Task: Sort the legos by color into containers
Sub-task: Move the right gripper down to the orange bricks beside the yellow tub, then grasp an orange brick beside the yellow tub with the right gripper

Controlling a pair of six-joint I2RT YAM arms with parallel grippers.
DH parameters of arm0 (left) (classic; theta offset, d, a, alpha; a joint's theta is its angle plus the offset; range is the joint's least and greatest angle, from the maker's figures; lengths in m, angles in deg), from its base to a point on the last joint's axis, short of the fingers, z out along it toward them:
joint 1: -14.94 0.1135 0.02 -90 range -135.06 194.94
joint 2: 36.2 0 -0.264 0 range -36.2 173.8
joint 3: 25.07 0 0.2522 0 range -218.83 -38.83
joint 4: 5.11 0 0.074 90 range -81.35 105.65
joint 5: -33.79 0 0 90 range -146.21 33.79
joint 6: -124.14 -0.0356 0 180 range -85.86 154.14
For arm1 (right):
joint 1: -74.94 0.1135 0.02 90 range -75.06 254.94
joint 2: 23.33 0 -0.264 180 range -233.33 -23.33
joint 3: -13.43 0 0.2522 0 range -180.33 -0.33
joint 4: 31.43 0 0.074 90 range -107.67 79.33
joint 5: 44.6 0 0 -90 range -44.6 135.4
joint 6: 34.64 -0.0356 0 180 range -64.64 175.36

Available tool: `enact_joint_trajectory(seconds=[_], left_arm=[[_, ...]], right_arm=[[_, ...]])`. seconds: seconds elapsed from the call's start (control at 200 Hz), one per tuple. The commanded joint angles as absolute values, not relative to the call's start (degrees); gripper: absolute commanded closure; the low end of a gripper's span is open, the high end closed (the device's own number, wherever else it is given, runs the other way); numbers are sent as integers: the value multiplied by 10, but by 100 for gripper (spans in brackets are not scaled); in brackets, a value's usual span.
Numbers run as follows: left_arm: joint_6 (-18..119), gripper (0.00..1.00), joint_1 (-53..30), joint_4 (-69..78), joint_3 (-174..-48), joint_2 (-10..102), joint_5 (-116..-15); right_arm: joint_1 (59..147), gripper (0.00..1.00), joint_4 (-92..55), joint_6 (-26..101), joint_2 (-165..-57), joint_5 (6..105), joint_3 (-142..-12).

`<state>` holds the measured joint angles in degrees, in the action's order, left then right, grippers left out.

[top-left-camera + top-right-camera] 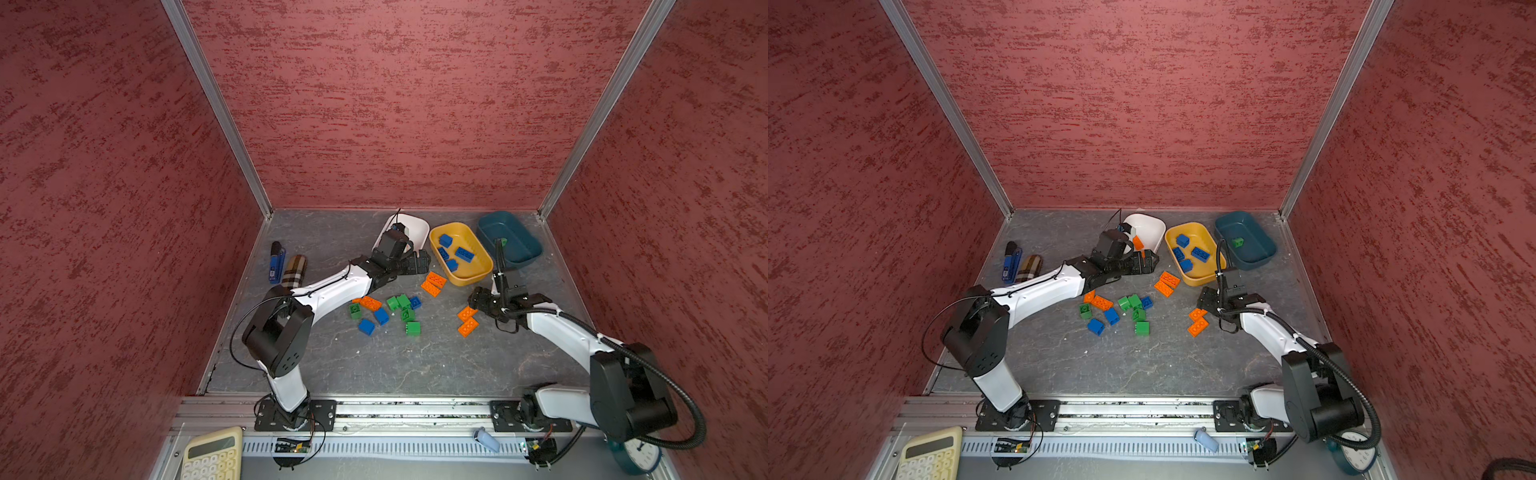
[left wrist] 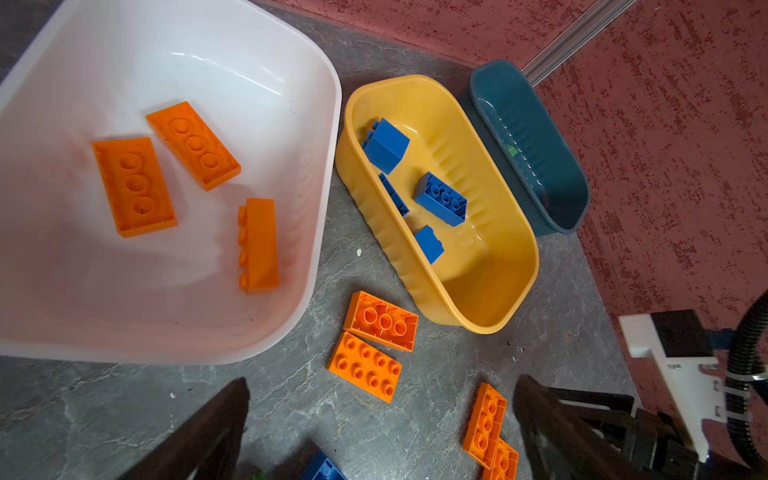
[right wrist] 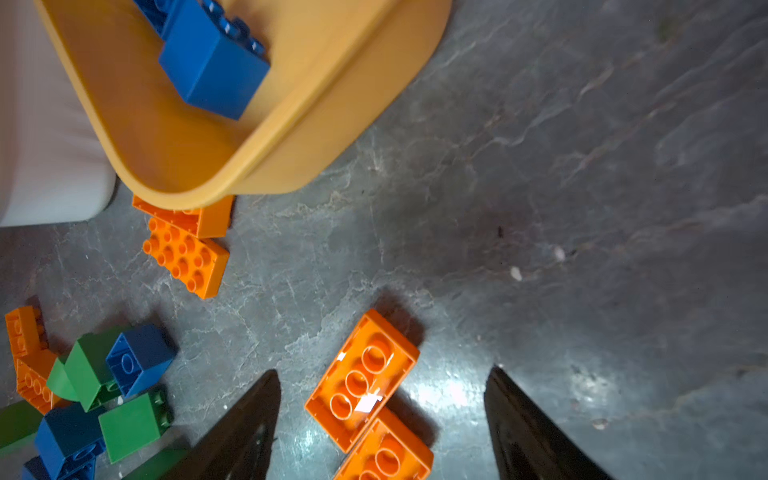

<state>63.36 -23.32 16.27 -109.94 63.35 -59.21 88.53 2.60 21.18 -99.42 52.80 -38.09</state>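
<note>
Orange brick (image 3: 361,380), underside up, askew between fingers (image 3: 245,432)

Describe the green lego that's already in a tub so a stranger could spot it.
Along the back wall, find the dark teal tub, rightmost in the row of tubs. Inside lies one green lego, the only brick there; the other green ones lie loose mid-table.
</note>
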Motion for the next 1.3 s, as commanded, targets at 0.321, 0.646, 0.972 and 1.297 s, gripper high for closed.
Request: enact_joint_trajectory(seconds=[0.321,0.646,0.972,1.297], left_arm=[[609,1,-245,160,-1110,636,-569],[606,1,-242,164,-1118,641,-573],[623,1,-238,179,-1111,637,-545],[630,1,-206,170,-1080,617,-588]], right_arm=[[917,22,37,181,-1085,557,-425],[955,24,18,173,-1129,550,-461],[1007,37,74,201,-1171,441,-497],[1053,60,99,248,-1201,382,-520]])
